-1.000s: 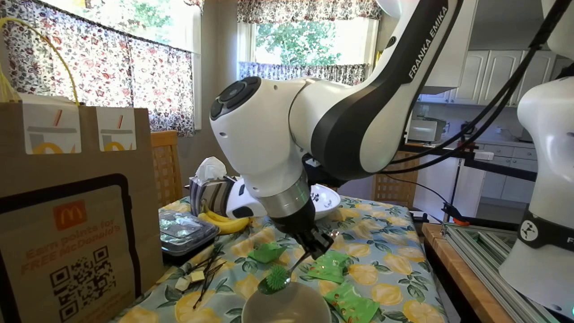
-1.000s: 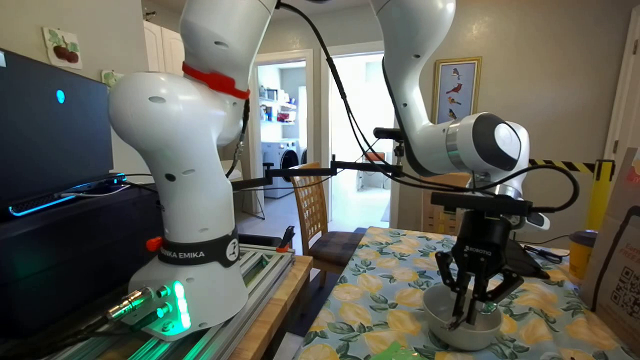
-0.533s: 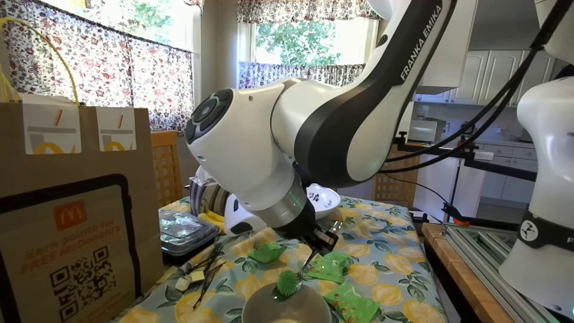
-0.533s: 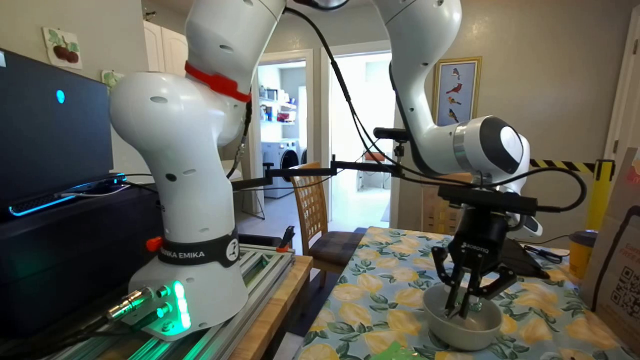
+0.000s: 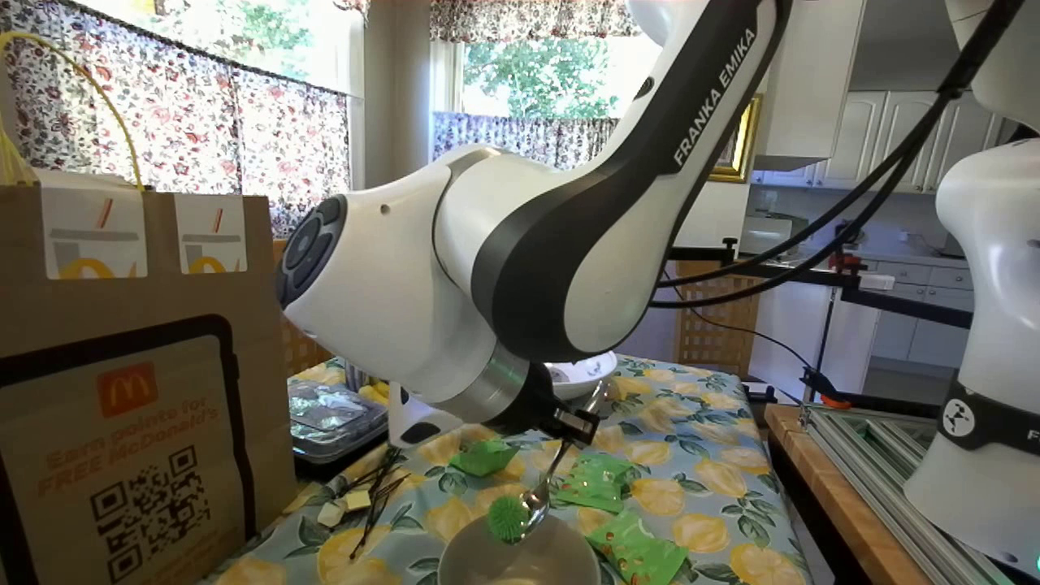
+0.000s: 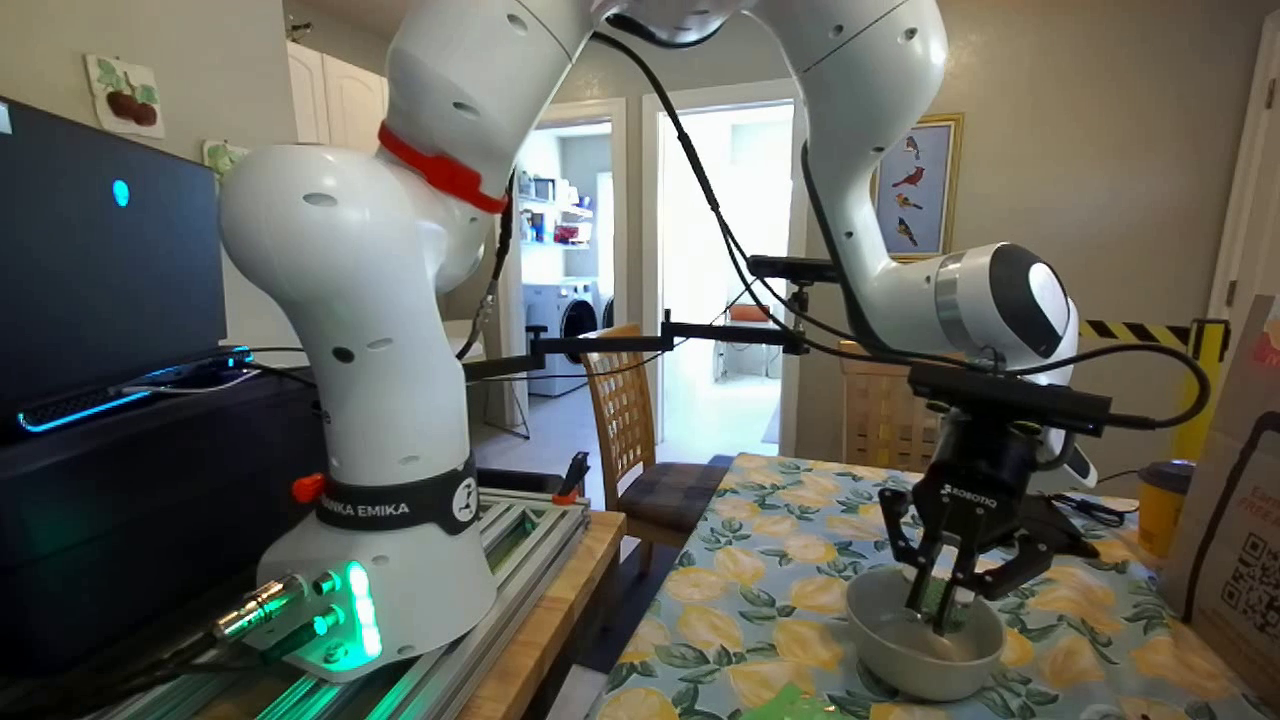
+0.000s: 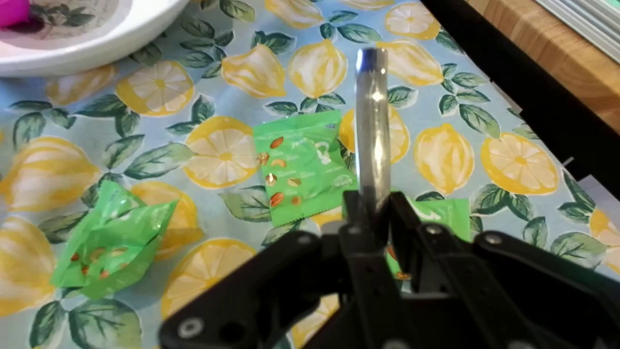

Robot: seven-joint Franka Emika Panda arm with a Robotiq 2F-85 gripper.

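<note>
My gripper (image 5: 578, 426) is shut on the handle of a metal spoon, also seen in an exterior view (image 6: 938, 608) and the wrist view (image 7: 372, 208). The shiny spoon (image 5: 538, 502) slants down from the fingers, its handle end (image 7: 372, 121) sticking out past them. A green spiky ball (image 5: 508, 518) is at the spoon's bowl end, above a grey-white bowl (image 5: 520, 569). The spoon's bowl end is turned on its side; I cannot tell whether the ball rests on it. In an exterior view the ball (image 6: 940, 594) is partly hidden behind the fingers, over the bowl (image 6: 920, 672).
Green snack packets (image 7: 305, 165) lie on the lemon-print tablecloth, one crumpled (image 7: 116, 242). A white dish (image 7: 97, 53) with a pink thing (image 7: 12, 12) stands farther back. A paper bag (image 5: 146, 390), plastic box (image 5: 333, 418) and yellow blocks (image 5: 345, 505) are beside the bowl.
The wrist has tilted and rolled, and the spoon has turned a little with it. The ball has moved right over the bowl, then slightly left off the spoon's middle. The gripper stays shut.
</note>
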